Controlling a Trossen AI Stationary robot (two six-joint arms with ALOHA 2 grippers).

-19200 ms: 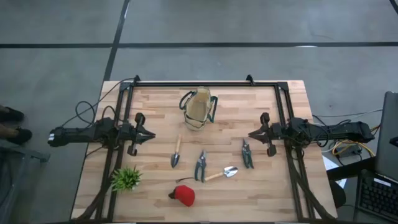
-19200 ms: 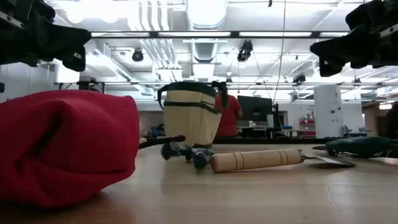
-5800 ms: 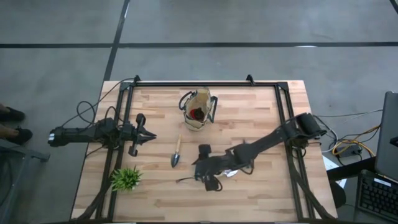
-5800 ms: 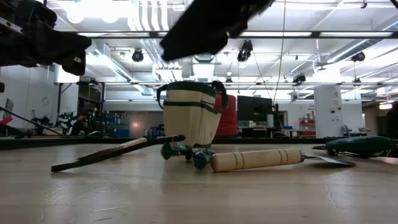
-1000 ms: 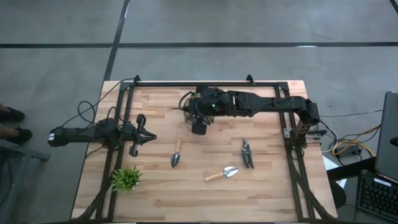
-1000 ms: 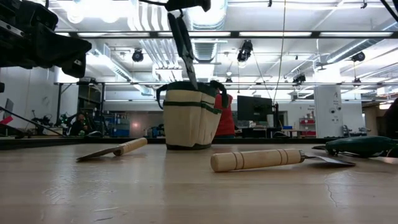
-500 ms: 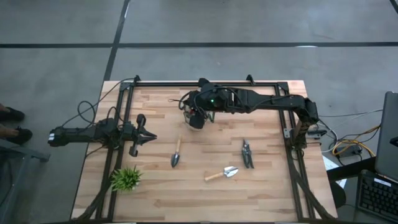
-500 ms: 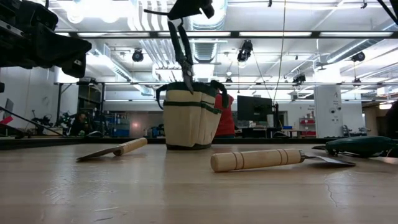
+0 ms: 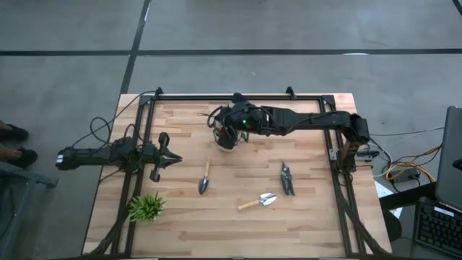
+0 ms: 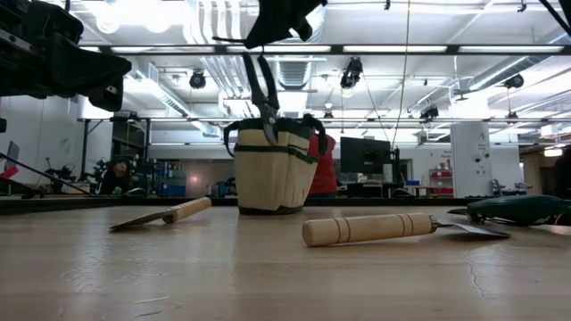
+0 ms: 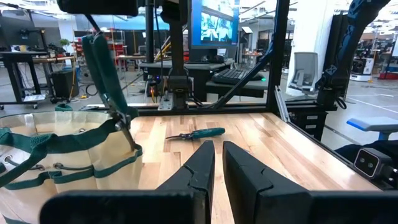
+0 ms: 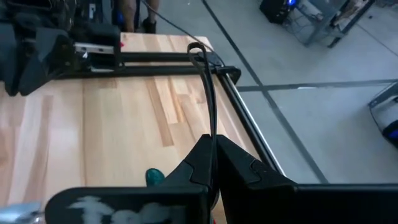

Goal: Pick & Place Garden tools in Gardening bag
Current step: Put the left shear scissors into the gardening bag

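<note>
I see even, bright light from the ceiling lamps (image 10: 290,18); they glare white in the low view. On the table (image 9: 303,217) shadows are soft and short. In the low view the near table surface is blurred.

leafy plant (image 9: 146,208) (near corner), wooden table (image 9: 303,224)

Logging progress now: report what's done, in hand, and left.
Done unclear: the arm hides the inside of the gardening bag. In hand: right gripper holds pruning shears tips-down at its mouth. Left: two trowels, second shears on the table. Left gripper waits aside.
</note>
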